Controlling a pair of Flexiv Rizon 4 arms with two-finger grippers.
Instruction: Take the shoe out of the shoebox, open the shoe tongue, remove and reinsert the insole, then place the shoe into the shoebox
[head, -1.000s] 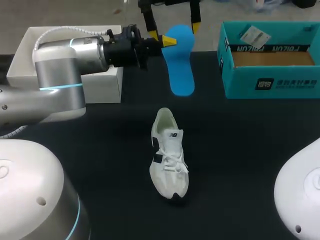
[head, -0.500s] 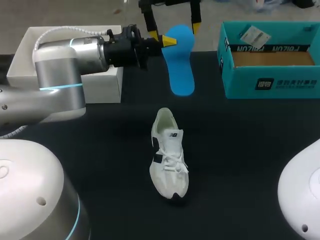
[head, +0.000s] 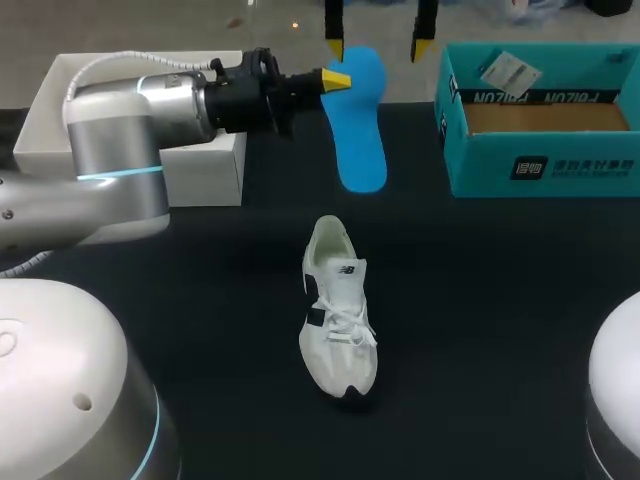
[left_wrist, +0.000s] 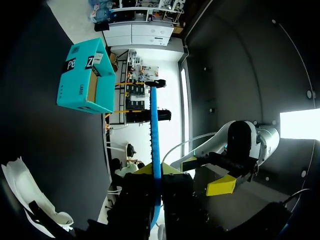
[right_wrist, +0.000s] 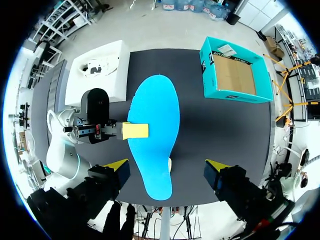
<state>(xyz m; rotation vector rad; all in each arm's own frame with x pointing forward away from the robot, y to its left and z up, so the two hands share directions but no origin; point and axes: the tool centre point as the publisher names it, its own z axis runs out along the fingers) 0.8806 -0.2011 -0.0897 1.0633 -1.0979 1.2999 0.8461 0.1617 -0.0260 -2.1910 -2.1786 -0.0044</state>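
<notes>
The left gripper (head: 338, 79) pinches the blue insole (head: 362, 130) by one edge, clear of the table (head: 480, 300) — probably ready for refitting into the shoe (head: 338, 312), lying outside the shoebox (head: 540, 150). The right gripper (head: 378, 42) hangs above — wide, empty.

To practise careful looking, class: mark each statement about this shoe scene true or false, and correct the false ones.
1. The left gripper holds the blue insole. True.
2. The white shoe sits inside the teal shoebox. False: it lies on the black table, and the shoebox holds no shoe.
3. The right gripper is open, holding nothing. True.
4. The blue insole is tucked inside the white shoe. False: it is outside the shoe, clamped in the left gripper.
</notes>
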